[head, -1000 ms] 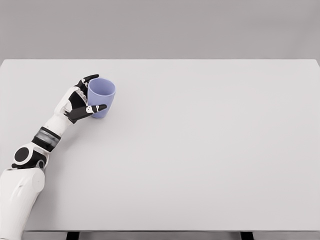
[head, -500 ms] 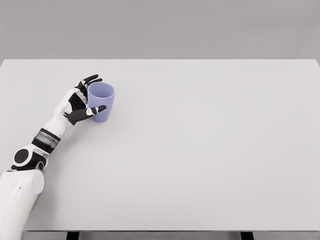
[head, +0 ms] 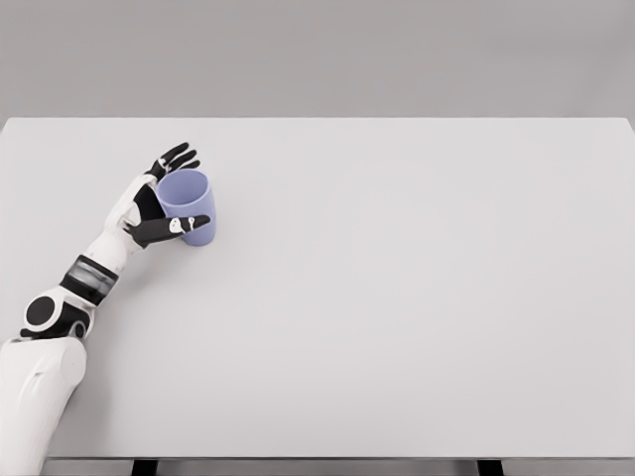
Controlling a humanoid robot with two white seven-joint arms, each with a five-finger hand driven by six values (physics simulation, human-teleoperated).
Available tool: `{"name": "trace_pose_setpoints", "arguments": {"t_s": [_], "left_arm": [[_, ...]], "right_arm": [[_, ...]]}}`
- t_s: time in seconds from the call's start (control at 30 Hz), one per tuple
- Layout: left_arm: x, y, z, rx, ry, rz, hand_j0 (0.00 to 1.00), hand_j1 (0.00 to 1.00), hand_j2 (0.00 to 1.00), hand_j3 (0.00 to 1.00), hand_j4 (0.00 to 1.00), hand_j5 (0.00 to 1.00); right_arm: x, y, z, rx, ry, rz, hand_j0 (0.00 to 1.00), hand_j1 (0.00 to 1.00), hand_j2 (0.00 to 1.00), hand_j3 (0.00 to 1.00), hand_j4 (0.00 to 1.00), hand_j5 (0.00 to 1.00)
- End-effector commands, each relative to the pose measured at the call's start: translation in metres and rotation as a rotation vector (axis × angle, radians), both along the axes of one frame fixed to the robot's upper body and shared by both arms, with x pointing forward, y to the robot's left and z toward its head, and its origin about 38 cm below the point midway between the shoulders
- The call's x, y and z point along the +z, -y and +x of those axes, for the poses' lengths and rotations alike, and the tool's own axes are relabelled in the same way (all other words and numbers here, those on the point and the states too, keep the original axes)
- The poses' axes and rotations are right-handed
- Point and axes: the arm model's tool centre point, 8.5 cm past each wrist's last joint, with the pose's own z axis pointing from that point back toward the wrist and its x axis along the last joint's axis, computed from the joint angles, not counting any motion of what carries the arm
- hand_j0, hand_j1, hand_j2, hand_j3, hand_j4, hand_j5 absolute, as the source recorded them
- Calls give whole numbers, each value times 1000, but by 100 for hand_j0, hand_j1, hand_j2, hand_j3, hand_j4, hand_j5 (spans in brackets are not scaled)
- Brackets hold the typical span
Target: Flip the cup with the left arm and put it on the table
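Observation:
A lilac cup (head: 189, 208) sits mouth-up at the left of the white table (head: 397, 297), leaning left toward my palm. My left hand (head: 190, 188) holds it loosely. The thumb (head: 189, 225) lies across the cup's front wall and the fingers (head: 175, 157) reach up behind its rim, fairly straight. The cup's base looks at or just above the tabletop; I cannot tell whether it touches. My left arm (head: 60, 317) comes in from the lower left. The right arm is out of sight.
The table's far edge (head: 317, 119) runs behind the hand and its left edge (head: 3, 178) lies a short way to the hand's left. Nothing else stands on the table.
The cup has sunk slightly and tipped left toward my palm. The fingers behind it have straightened, while the thumb stays across its front.

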Motion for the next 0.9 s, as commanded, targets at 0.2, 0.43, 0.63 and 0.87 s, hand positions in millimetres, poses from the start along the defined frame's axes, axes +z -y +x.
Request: {"name": "trace_pose_setpoints", "arguments": {"t_s": [0.2,0.43,0.63,0.87], "left_arm": [[2,-3,0,4,5,0,100,100,100,100,100,100],[5,-1,-3,-4,19,-2,100,100,100,100,100,100],[5,-2,-3,-2,19,-2,100,100,100,100,100,100],[8,-8,-8,14,32,-7,100,100,100,100,100,100]], "right_arm": [[0,0,0,0,0,0,100,100,100,100,100,100],[0,0,0,0,0,0,100,100,100,100,100,100],[0,0,0,0,0,0,100,100,100,100,100,100],[0,0,0,0,1,0,100,100,100,100,100,100]]}}
